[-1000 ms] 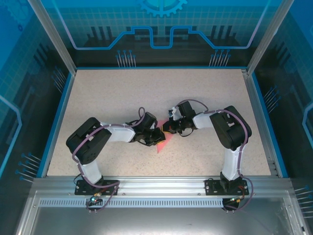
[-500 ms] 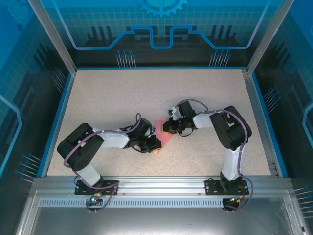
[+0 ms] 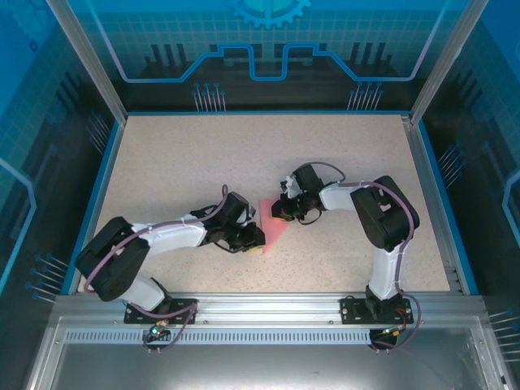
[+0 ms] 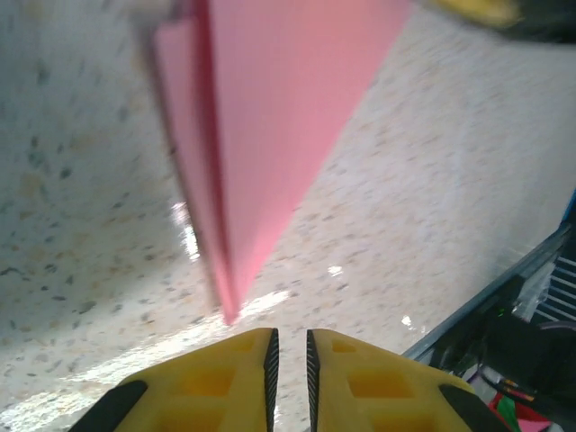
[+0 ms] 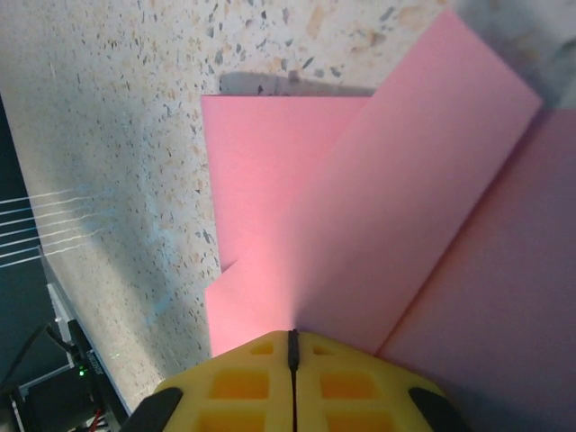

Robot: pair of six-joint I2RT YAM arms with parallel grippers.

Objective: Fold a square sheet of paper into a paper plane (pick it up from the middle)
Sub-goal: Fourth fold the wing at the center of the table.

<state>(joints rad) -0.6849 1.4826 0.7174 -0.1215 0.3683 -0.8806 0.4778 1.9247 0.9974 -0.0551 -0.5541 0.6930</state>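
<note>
The square sheet of paper (image 3: 274, 228) is pink and folded into a pointed shape with layered flaps. It lies on the speckled table between the two grippers. In the left wrist view the paper (image 4: 261, 117) narrows to a tip that ends just ahead of my left gripper (image 4: 290, 337). That gripper's jaws stand a narrow slit apart with nothing between them. In the top view the left gripper (image 3: 257, 239) sits at the paper's near-left side. My right gripper (image 5: 292, 335) is shut, its tips down on the folded paper (image 5: 387, 207), at the paper's far edge (image 3: 279, 215).
The speckled tabletop (image 3: 179, 162) is bordered by a blue rim (image 3: 96, 195) and glass walls. Both arms reach inward toward the middle. A dark frame edge (image 4: 504, 306) lies to the right of the left gripper.
The left arm's elbow has swung down and left, and its gripper has drawn back off the paper toward the tip. More pink paper shows. The right gripper has hardly moved.
</note>
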